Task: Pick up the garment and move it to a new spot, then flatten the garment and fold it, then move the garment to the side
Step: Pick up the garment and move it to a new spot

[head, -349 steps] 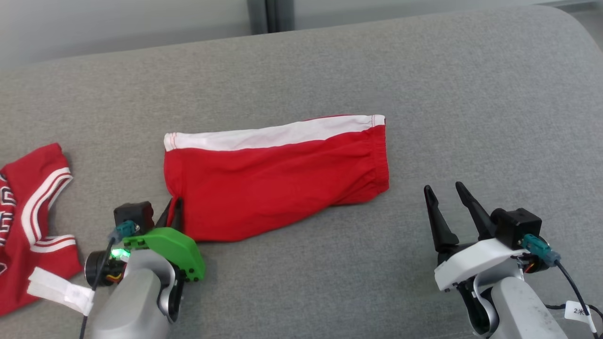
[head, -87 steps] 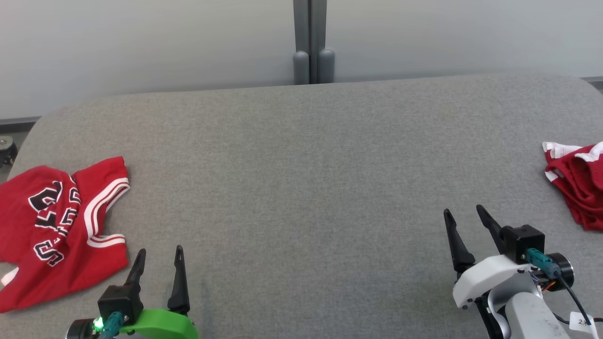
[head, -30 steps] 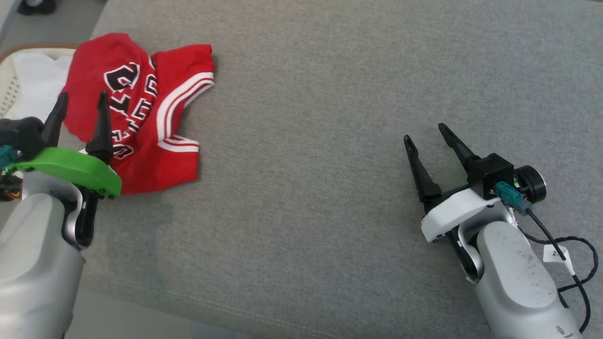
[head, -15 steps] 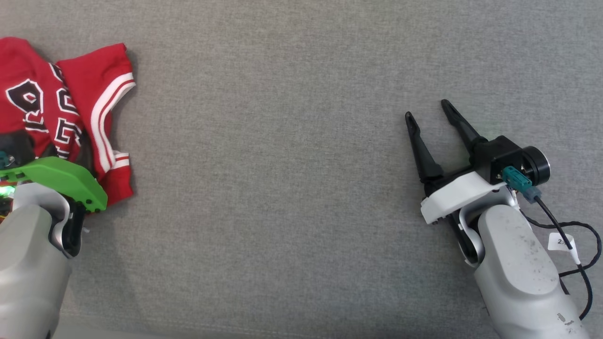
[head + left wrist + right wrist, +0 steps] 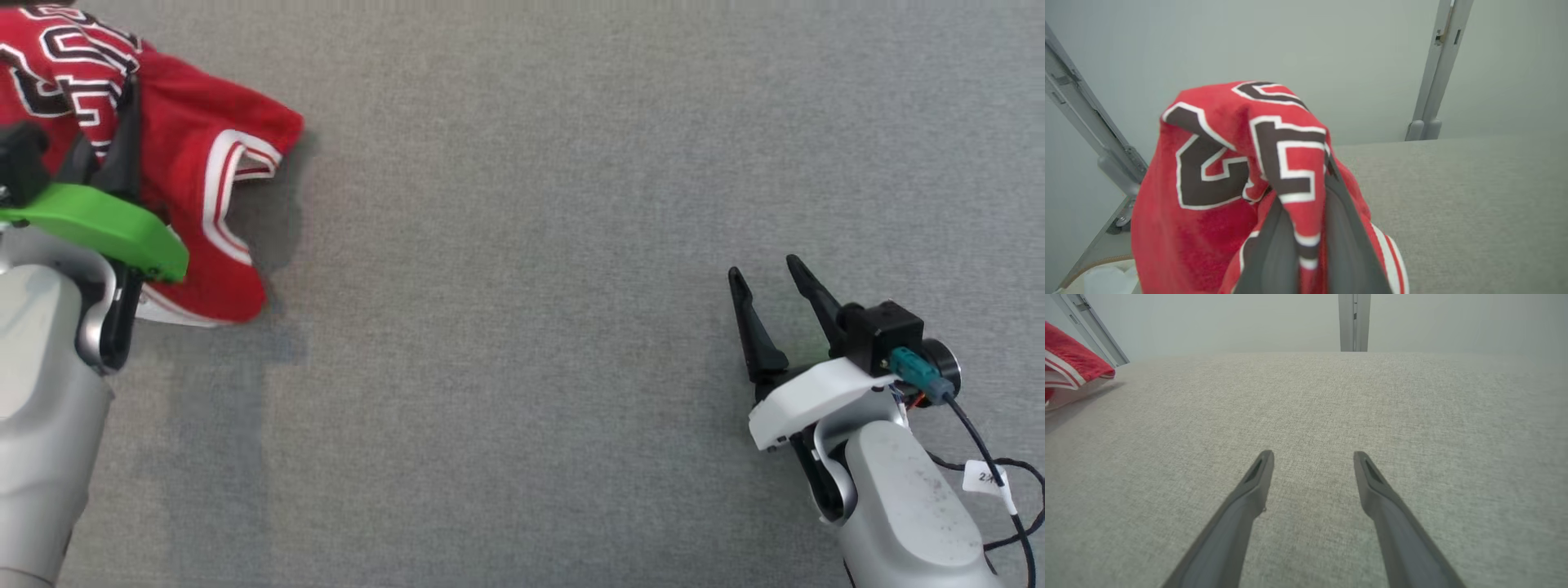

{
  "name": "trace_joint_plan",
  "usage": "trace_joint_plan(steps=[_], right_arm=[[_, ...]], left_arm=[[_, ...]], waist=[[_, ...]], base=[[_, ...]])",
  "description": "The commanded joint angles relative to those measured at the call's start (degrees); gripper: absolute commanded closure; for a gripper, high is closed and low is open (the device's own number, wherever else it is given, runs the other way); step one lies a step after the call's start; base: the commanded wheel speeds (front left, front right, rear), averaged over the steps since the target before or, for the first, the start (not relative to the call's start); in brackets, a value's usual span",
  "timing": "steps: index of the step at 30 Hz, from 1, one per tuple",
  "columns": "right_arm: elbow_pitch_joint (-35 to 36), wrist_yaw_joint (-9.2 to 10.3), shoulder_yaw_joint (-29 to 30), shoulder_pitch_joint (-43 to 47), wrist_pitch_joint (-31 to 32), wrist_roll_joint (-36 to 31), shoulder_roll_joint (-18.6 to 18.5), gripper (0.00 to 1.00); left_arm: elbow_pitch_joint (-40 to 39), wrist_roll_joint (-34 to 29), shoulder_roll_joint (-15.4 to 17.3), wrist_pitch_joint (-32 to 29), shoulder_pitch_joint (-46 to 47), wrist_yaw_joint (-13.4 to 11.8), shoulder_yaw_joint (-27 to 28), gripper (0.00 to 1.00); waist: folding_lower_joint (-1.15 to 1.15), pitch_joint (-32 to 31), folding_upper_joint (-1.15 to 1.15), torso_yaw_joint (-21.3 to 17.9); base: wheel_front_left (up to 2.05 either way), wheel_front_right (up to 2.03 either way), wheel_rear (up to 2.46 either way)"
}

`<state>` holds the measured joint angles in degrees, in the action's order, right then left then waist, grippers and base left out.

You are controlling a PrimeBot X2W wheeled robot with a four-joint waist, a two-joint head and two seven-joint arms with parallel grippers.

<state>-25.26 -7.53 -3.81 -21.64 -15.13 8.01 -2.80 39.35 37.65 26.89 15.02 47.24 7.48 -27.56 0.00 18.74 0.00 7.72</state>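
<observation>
At the left end of the grey cushion (image 5: 522, 327), the garment (image 5: 204, 163) is pinched in a bunched fold by the left gripper (image 5: 1305, 196), while over the cushion's right part the right gripper (image 5: 764, 268) is held spread, nothing between its fingers.

I'm looking at a grey woven-fabric surface (image 5: 522, 327): flat top, far edge rounded, butting up to a pale wall (image 5: 1229, 322). A red jersey (image 5: 196, 114) is bunched at its left end, partly raised, casting a shadow (image 5: 273, 220) on the cloth. Can't tell how much of it touches down.
</observation>
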Motion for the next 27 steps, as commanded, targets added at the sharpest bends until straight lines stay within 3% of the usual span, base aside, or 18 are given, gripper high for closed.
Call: trace_joint_plan(steps=[1,7,12,20,21,22,23,27], right_arm=[[-0.14,0.09,-0.02,1.21,-0.02,0.56,-0.23,0.00],[-0.07,0.09,-1.20,2.82,-0.02,2.51,-0.23,0.00],[0.17,0.09,-1.89,3.22,-0.02,3.34,-0.22,0.00],[0.83,0.09,-2.82,3.45,-0.02,4.90,-0.16,0.00],[0.94,0.09,-2.88,3.60,-0.02,5.05,-0.17,0.00],[1.01,0.09,-2.98,3.69,-0.02,5.31,-0.20,0.00],[1.01,0.09,-3.08,3.72,-0.02,5.45,-0.20,0.00],[0.84,0.09,-3.14,4.11,-0.02,5.66,-0.19,0.00]], left_arm=[[-2.12,-1.65,-0.63,0.18,-1.09,0.00,0.04,1.00],[-10.64,-4.70,-4.14,0.19,-1.97,0.00,-1.76,1.00],[-13.86,-4.99,-9.79,0.19,-0.70,0.00,-4.96,1.00],[-10.59,-6.17,-18.24,0.19,-0.10,0.00,-8.05,1.00],[-9.65,-5.92,-19.08,0.20,-0.72,0.00,-7.50,0.76],[-8.53,-6.11,-19.63,0.20,-1.40,-0.19,-6.64,0.13],[-7.69,-7.10,-19.70,0.19,-1.73,-0.57,-6.21,0.00],[-5.56,-9.92,-20.25,0.19,-4.62,-1.35,-3.25,0.00]], waist=[[0.00,-4.15,0.00,-4.03],[0.00,-6.19,0.00,-11.11],[0.00,-6.18,0.00,-17.40],[0.00,-4.69,0.00,-23.45],[0.00,-4.62,0.00,-23.64],[0.00,-4.56,0.00,-23.84],[0.00,-4.54,0.00,-23.93],[0.00,-4.89,0.00,-23.10]], base=[[0.00,0.00,0.00],[0.00,0.00,0.00],[0.00,0.00,0.00],[0.00,0.00,0.00],[0.00,0.00,0.00],[0.00,0.00,0.00],[0.00,0.00,0.00],[0.00,0.00,0.00]])
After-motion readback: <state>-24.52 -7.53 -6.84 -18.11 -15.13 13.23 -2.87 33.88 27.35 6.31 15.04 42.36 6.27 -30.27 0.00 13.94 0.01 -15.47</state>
